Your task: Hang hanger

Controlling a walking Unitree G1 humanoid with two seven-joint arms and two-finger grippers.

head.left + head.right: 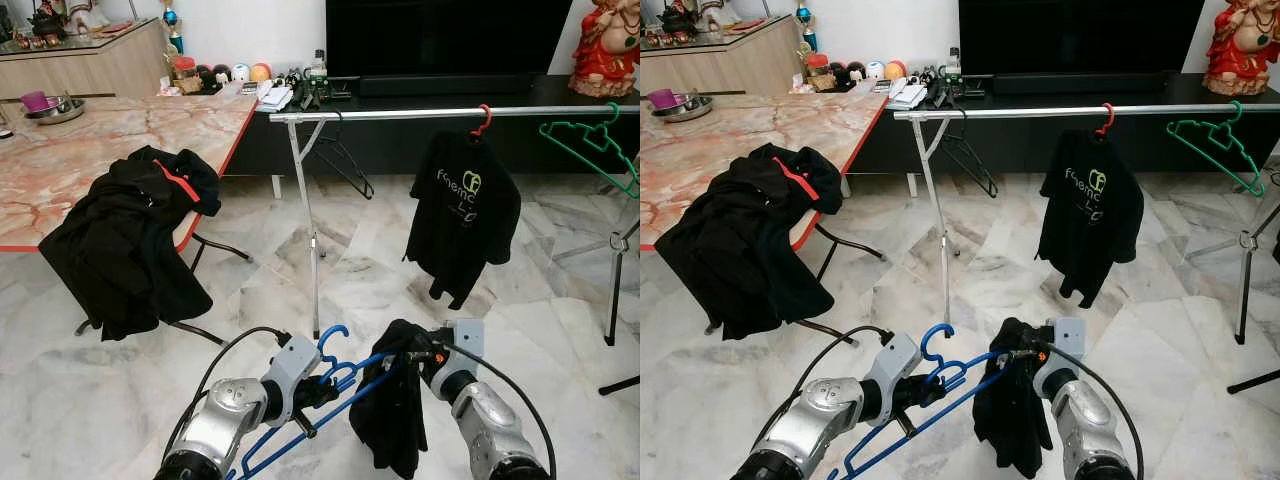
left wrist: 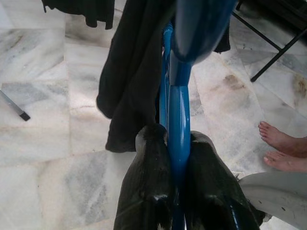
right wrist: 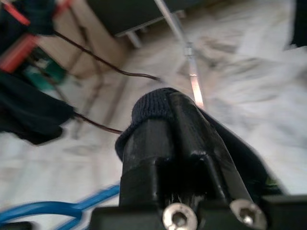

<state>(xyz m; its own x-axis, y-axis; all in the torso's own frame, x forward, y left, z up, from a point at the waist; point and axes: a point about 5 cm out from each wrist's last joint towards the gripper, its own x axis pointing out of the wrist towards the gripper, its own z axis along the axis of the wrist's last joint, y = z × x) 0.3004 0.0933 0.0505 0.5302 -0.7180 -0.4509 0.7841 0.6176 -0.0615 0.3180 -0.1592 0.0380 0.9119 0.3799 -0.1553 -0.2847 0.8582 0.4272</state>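
Low before the rail (image 1: 450,113), a blue hanger (image 1: 330,385) is clamped between the closed fingers (image 2: 148,191) of the left gripper (image 1: 312,392); its lower end is cut off by the frame edge. A dark garment (image 1: 392,415) is pinched by the right gripper (image 1: 418,352), its fingers (image 3: 168,143) largely bare, with cloth at the tips. The right wrist view is blurred. Bare feet (image 2: 283,148) are partly visible on the marble floor (image 1: 260,290).
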